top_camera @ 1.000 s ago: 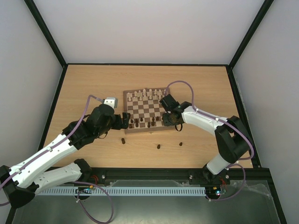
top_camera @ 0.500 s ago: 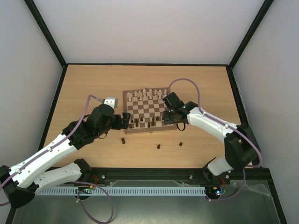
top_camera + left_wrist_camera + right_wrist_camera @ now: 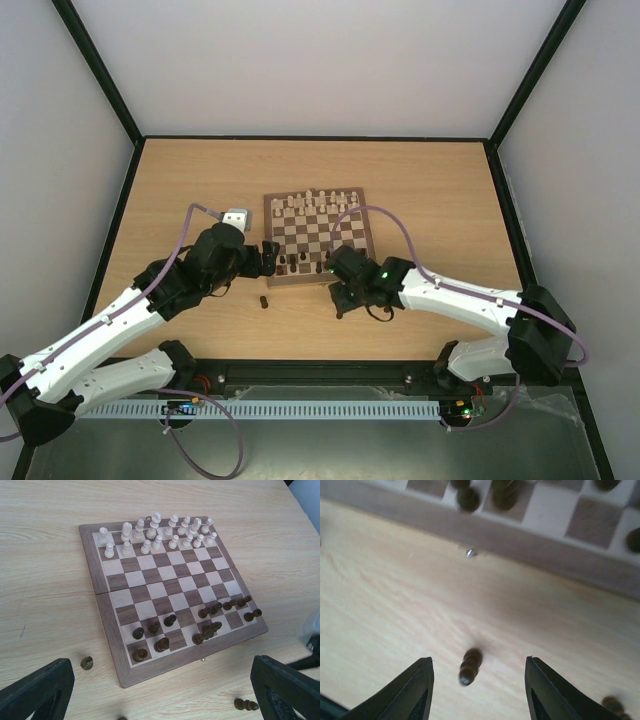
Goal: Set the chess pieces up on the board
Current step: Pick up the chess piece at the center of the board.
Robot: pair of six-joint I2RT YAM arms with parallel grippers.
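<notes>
The board [image 3: 312,236] lies mid-table, also seen in the left wrist view [image 3: 165,587]. Several dark chess pieces [image 3: 170,620] stand unevenly on its near rows [image 3: 300,265]. My right gripper [image 3: 340,300] hangs open over the table in front of the board. One dark piece [image 3: 470,666] lies on its side between the fingers [image 3: 478,659], touching neither. Another loose dark piece [image 3: 612,705] lies to its right. My left gripper [image 3: 268,255] is wide open at the board's near left corner [image 3: 161,659], holding nothing. A dark piece [image 3: 264,301] sits on the table near it [image 3: 86,663].
Pale cream pieces [image 3: 160,532] fill the board's two far rows [image 3: 318,203]. A small metal clasp [image 3: 470,553] sticks out of the board's near edge. A dark piece [image 3: 246,705] lies on the table by the right arm. Black frame posts edge the table.
My right arm swung from the board's near right corner down and left to the table in front of the board, and its jaws opened. The left arm stayed still.
</notes>
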